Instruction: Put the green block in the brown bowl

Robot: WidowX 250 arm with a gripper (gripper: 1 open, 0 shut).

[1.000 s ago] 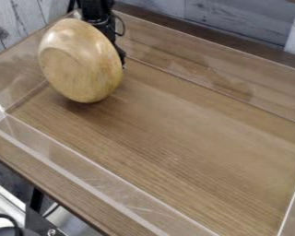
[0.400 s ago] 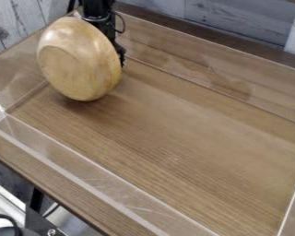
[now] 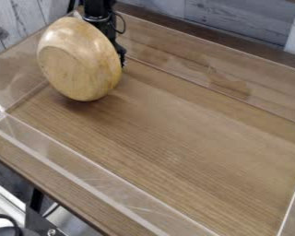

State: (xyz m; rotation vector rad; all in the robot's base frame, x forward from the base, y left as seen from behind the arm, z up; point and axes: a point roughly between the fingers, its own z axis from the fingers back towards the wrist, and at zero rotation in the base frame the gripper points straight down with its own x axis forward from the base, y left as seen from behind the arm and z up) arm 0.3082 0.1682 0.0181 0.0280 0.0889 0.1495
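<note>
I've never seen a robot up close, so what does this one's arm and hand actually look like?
Little of it shows. Only a dark, almost black gripper is visible at the top edge, a slim, blocky mechanical piece reaching down behind the round light-brown wooden bowl. A thin dark cable loops out on its right, but no markings or colours can be made out, and its fingertips are hidden.

The brown bowl (image 3: 80,61), tipped on its side, has edged very slightly leftward, away from the dark arm (image 3: 100,18) behind it.
</note>
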